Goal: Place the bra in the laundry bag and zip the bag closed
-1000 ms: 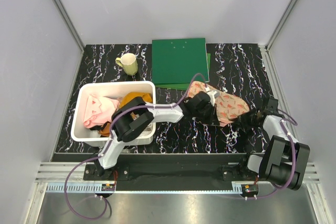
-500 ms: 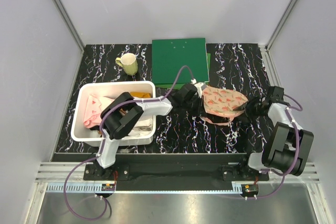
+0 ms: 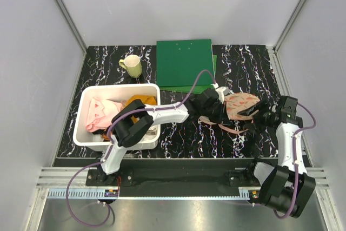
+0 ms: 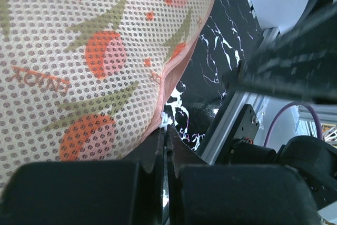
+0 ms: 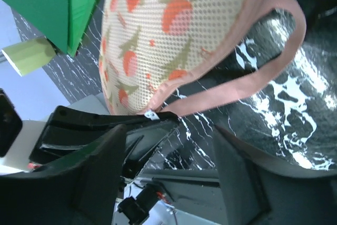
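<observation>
Overhead and wrist views of the zip-closing stage. The laundry bag point(image 3: 241, 104) lies on the marbled black tabletop point(image 3: 178, 139) right of centre, its long axis running roughly left to right, between the two end effectors. The left end effector point(image 3: 220, 113) meets the bag's left edge and the right end effector point(image 3: 259, 116) sits just beside its right edge. The left arm, reaching across from beyond the white bin point(image 3: 85, 136), is the one in contact. Its fingers are pressed together at the pink zipper edge point(image 4: 176, 72), apparently pinching at the small white zipper pull point(image 4: 166, 121). The right end effector's fingers are spread with nothing between them, and the bag lies to its left. The bra appears in no view. It is judged to be inside the bag, though the mesh hides it, and neither the orange garment point(image 3: 141, 100) nor the pale pink cloth point(image 3: 100, 113) in the bin is the bra. The coming move likely turns on the pull's travel along the bag's curved edge while the right end effector steadies the opposite side. Both wrist views show the pinch up close. The right wrist view shows the pink loop point(image 5: 247, 85) trailing free on the tabletop and the green board point(image 5: 47, 3) beyond. Only the overhead view gives both arms' bearing on the bag.
</observation>
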{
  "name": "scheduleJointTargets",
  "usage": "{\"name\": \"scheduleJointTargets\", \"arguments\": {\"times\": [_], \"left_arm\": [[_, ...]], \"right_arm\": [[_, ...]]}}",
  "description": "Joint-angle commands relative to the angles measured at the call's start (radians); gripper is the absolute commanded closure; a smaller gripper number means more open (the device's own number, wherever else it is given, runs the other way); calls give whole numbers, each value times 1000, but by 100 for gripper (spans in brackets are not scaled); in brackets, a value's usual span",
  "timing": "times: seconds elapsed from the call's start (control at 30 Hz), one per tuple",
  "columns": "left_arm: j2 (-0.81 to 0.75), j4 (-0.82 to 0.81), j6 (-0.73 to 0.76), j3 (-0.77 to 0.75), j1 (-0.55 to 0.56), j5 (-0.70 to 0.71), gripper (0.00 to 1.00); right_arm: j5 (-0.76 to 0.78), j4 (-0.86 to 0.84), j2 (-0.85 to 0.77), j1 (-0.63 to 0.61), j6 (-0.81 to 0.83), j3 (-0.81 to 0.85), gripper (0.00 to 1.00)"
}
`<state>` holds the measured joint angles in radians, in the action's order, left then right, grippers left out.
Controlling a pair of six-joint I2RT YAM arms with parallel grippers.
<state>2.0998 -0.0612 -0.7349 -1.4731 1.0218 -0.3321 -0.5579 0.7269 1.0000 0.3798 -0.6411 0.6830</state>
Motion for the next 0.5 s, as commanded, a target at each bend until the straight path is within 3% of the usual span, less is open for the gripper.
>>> {"name": "scheduleJointTargets", "arguments": {"times": [0.0,0.17,0.2,0.47], "left_arm": [[-6,-32,-17,-49,15,5,100],[-9,-35,-26,-56,40,2,100],[-11,-34,-27,-58,46,2,100],[-24,-51,-40,-32,61,-15,100]], "right_arm": [[-56,3,3,2,-57,-43,32],[-74,-113,35,1,-120,-99,46],[-71,-125,45,-1,-126,-103,53],[-25,-224,141,-4,-135,-125,59]]}}
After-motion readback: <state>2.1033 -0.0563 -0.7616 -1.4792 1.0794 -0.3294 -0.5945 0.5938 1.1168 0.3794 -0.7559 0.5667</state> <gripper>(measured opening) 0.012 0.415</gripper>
